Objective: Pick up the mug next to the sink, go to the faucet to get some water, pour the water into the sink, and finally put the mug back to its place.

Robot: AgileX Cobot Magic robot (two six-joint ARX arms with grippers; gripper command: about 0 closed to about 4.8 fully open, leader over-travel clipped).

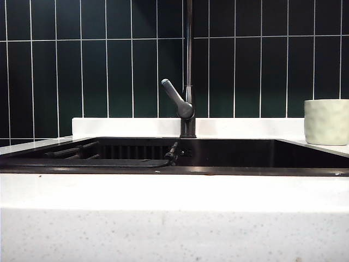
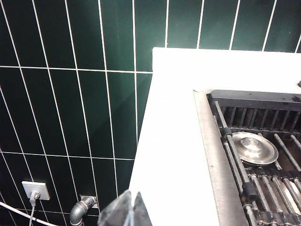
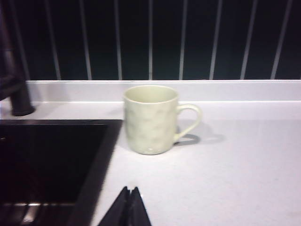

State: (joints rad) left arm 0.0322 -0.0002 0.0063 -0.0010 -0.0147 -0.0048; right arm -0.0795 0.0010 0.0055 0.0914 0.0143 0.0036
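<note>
The pale cream-green mug [image 1: 326, 121] stands upright on the white counter at the sink's right end, its dimpled body [image 3: 150, 120] facing the right wrist view with the handle turned away from the sink. The black sink [image 1: 229, 153] holds a slatted rack [image 2: 263, 169]. The dark faucet [image 1: 188, 82] rises behind the basin, its grey lever angled to the left. My right gripper [image 3: 131, 189] is shut and empty, short of the mug over the counter. My left gripper [image 2: 132, 193] is shut and empty, over the counter's left end. Neither arm shows in the exterior view.
Dark green tiles [image 1: 109, 65] back the counter. A white ledge [image 1: 131, 126] runs behind the sink. A round metal drain cover [image 2: 254, 148] lies in the rack. Beyond the counter's left end, a wall socket [image 2: 35, 189] and a metal pipe elbow [image 2: 81, 210] sit low down.
</note>
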